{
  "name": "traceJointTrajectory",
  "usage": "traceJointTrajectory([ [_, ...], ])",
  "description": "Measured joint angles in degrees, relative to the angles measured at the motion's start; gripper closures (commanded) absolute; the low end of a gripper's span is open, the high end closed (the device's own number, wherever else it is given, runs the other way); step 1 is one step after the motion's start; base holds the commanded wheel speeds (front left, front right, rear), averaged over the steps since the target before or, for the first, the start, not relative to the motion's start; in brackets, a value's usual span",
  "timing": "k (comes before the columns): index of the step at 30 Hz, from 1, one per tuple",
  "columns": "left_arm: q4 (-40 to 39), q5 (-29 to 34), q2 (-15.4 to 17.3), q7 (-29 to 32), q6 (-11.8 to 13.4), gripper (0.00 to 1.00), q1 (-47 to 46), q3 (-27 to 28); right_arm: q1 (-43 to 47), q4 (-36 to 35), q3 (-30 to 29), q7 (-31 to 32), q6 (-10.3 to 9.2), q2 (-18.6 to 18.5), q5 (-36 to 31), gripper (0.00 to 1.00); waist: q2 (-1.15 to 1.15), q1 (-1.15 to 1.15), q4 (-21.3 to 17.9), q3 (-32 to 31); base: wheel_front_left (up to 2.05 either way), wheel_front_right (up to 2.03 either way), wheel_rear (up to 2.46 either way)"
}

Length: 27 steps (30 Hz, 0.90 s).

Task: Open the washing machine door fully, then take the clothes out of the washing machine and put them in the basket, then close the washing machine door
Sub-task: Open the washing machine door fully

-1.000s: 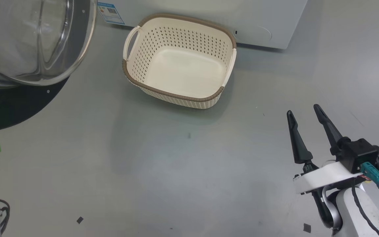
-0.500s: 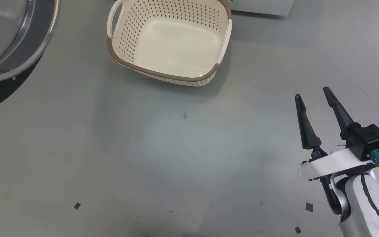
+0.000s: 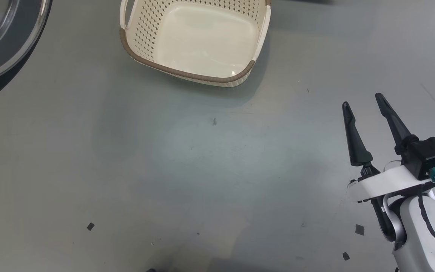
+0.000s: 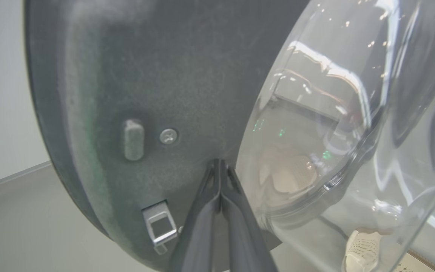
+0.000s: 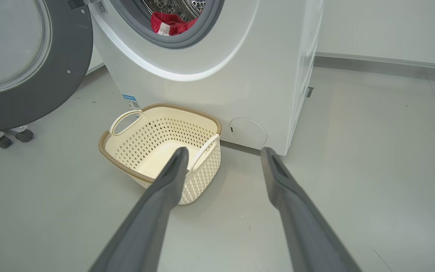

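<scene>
At my far left the washing machine door (image 3: 10, 41) stands swung open, its dark ring and glass bowl cut off by the corner of my head view. My left gripper (image 4: 220, 163) is up close to its inner face. Both fingers are pressed together with nothing between them, and the tips point at the seam where the dark ring meets the glass. Whether they touch the door I cannot tell. Left of my fingers on that ring sit a small peg (image 4: 133, 139) and a screw (image 4: 168, 136), with a metal latch (image 4: 159, 226) lower down.

Further right, the basket (image 3: 202, 78) sits upright and empty on the grey floor (image 3: 202, 170). It is just in front of the washing machine (image 5: 240, 75), below the blue sticker (image 5: 131, 101). In my right wrist view the machine's mouth is uncovered. The red clothes (image 5: 168, 24) lie inside the drum at the lower edge of the opening, behind the grey gasket.

At the far right my right gripper (image 3: 362, 99) hangs above bare floor, well apart from the basket. Its fingers are spread wide and hold nothing. Looking along them, I see the basket's near right corner and the machine's lower front.
</scene>
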Motion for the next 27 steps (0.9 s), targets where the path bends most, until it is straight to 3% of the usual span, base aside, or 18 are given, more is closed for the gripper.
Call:
traceJointTrajectory([
  [14,4.4,1.3,0.0,-1.7,-1.0,1.0,-0.8,-1.6,-0.5,1.8,0.2,-0.1,0.04,0.0,0.0,0.0,0.0,0.0,0.1,-1.8,0.0,0.0,0.0],
  [27,5.1,6.8,-0.5,-2.5,-2.1,1.0,-0.2,-7.0,-0.5,5.2,0.1,-2.3,0.07,2.2,1.2,0.0,0.0,0.0,-0.5,-7.3,0.0,0.0,0.0],
])
